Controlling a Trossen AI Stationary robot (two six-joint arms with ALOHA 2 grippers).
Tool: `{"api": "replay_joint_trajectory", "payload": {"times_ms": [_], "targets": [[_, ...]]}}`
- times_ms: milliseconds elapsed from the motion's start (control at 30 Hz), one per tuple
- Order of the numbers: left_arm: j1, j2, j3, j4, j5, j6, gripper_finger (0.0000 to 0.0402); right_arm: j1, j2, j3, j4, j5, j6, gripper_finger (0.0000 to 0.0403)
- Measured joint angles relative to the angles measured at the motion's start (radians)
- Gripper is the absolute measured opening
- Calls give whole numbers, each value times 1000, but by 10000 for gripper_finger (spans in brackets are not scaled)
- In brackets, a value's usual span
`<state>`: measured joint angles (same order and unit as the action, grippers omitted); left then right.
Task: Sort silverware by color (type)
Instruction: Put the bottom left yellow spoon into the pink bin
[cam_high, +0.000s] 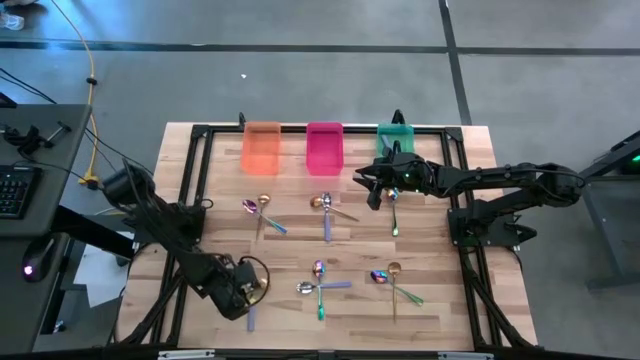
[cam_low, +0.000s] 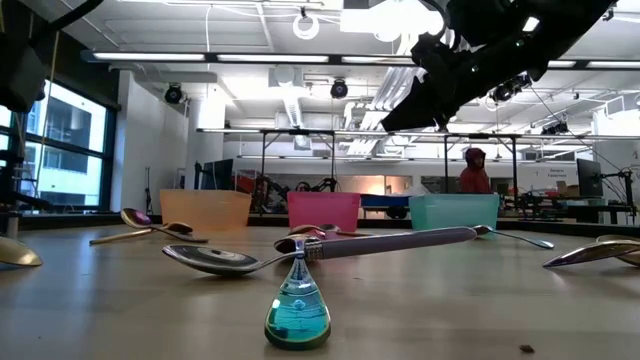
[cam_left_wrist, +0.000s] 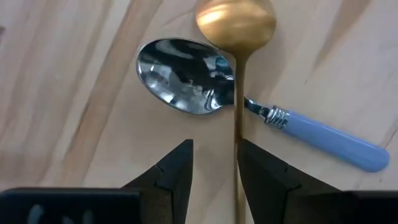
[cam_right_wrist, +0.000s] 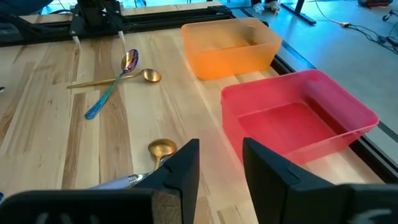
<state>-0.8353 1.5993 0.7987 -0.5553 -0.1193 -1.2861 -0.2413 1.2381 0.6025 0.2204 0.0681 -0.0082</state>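
Under my left gripper (cam_left_wrist: 214, 174), near the table's front left, lie two crossed spoons. One is a silver spoon (cam_left_wrist: 186, 78) with a light blue handle (cam_left_wrist: 329, 140). The other is a gold spoon (cam_left_wrist: 236, 22) lying over it. The gripper points down and is open, and the gold handle (cam_left_wrist: 238, 124) runs into the gap along one finger's inner edge; whether it touches, I cannot tell. In the high view the left gripper (cam_high: 245, 290) hides both spoons except a handle end (cam_high: 252, 318) and a bit of the gold bowl. My right gripper (cam_high: 375, 185) hangs open above the table in front of the gap between the pink and green bins.
Orange (cam_high: 262, 148), pink and green (cam_high: 396, 135) bins stand in a row at the far edge. Other spoons lie in crossed pairs (cam_high: 260, 210) (cam_high: 325, 205) (cam_high: 318, 285) (cam_high: 390, 280), and a single one (cam_high: 395, 215) lies below my right gripper. A black frame borders the table.
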Motion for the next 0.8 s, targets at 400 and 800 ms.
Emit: {"api": "replay_joint_trajectory", "payload": {"times_ms": [400,800], "targets": [[-1,25,-2,50,14,50,86,0,0,0,1,0,0,107],[2,-77,-8,32,17,68,125,0,0,0,1,0,0,107]]}}
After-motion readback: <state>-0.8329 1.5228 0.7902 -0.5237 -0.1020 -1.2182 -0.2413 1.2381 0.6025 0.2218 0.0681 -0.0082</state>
